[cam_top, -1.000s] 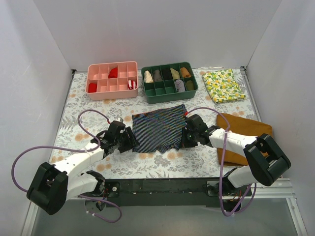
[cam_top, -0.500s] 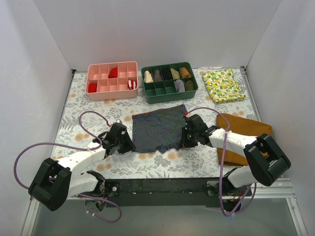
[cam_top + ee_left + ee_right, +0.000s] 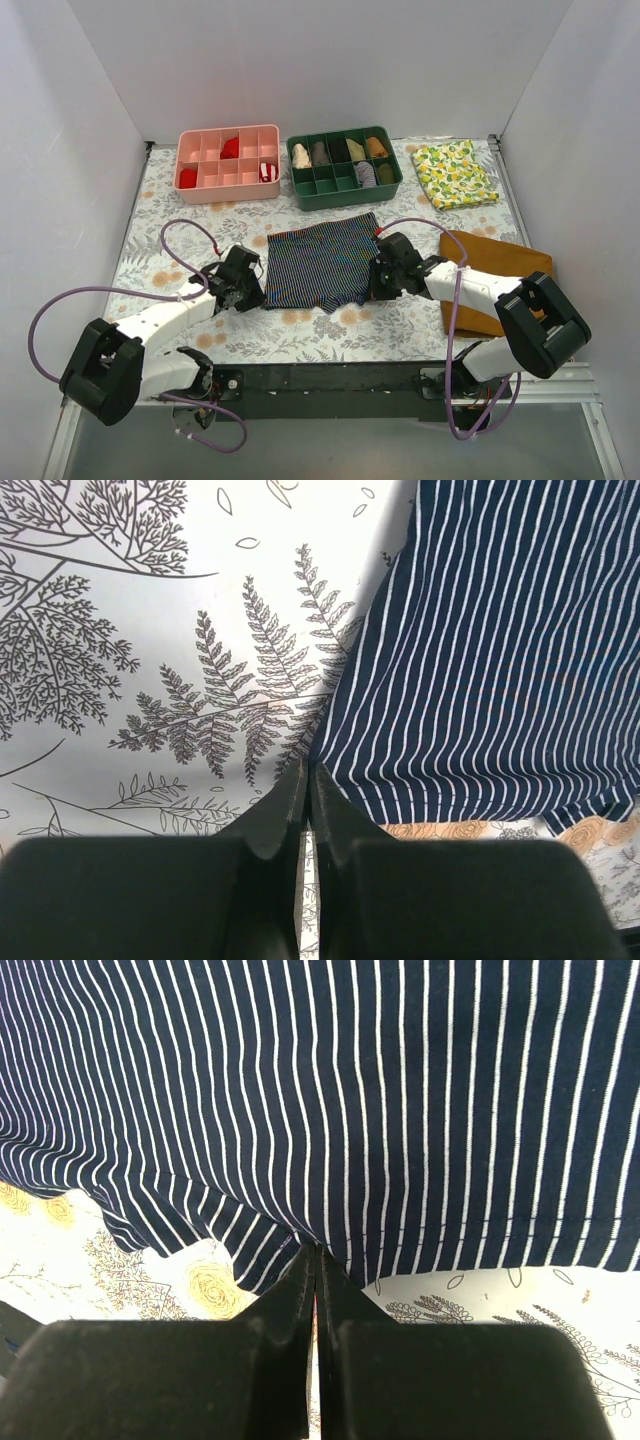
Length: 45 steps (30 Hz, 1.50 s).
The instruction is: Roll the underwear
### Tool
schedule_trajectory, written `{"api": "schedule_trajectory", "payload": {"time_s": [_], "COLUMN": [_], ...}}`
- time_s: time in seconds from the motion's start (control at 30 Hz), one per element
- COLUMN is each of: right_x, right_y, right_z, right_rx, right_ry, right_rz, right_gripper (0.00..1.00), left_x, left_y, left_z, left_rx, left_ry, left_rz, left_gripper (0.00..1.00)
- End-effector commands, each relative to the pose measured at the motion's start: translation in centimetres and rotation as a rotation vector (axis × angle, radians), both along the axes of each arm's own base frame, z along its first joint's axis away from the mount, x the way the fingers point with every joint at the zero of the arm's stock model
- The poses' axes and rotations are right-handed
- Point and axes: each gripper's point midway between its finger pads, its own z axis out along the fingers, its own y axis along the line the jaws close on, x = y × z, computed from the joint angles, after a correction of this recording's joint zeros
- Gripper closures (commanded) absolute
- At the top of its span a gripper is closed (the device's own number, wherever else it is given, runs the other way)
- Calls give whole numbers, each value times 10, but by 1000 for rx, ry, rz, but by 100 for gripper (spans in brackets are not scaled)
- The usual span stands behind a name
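Note:
The underwear (image 3: 322,265), dark navy with thin stripes, lies spread flat on the flower-print table, just in front of the green tray (image 3: 345,201). My left gripper (image 3: 253,290) is shut on its left near corner; the left wrist view shows the closed tips (image 3: 308,770) pinching the edge of the striped cloth (image 3: 500,660). My right gripper (image 3: 377,280) is shut on the right near hem; the right wrist view shows the closed tips (image 3: 317,1252) at the hem of the cloth (image 3: 350,1090).
A pink tray (image 3: 228,192) with red items stands at the back left, and the green tray holds several rolled cloths. A lemon-print cloth (image 3: 455,172) lies at the back right. A mustard-brown cloth (image 3: 500,262) lies under the right arm.
My left gripper has closed on the underwear's left near corner. The right gripper has stayed in place.

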Motion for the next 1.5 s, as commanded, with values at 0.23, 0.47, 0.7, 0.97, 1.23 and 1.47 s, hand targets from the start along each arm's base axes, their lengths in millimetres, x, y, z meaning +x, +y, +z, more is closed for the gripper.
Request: {"api": "schedule_trajectory", "payload": {"time_s": [0.23, 0.47, 0.7, 0.97, 1.23, 1.47], "right_x": [-19, -38, -20, 38, 63, 80], "right_y": [-15, -2, -13, -65, -86, -65], "right_z": [-6, 26, 42, 63, 65, 63], "right_rx": [-56, 43, -5, -72, 59, 154], "right_ry": [61, 29, -61, -132, -133, -142], "right_rz": [21, 47, -15, -169, -219, -164], "right_gripper": [99, 99, 99, 91, 80, 92], "left_x": [10, 14, 5, 0, 49, 76], "left_y": [-6, -2, 7, 17, -57, -83], "left_z": [24, 52, 31, 34, 95, 68], "left_rx": [17, 56, 128, 166, -108, -133], "left_ry": [-7, 6, 93, 114, -112, -73], "left_rz": [-44, -25, -22, 5, -226, -270], "left_gripper": [100, 100, 69, 49, 37, 38]}}
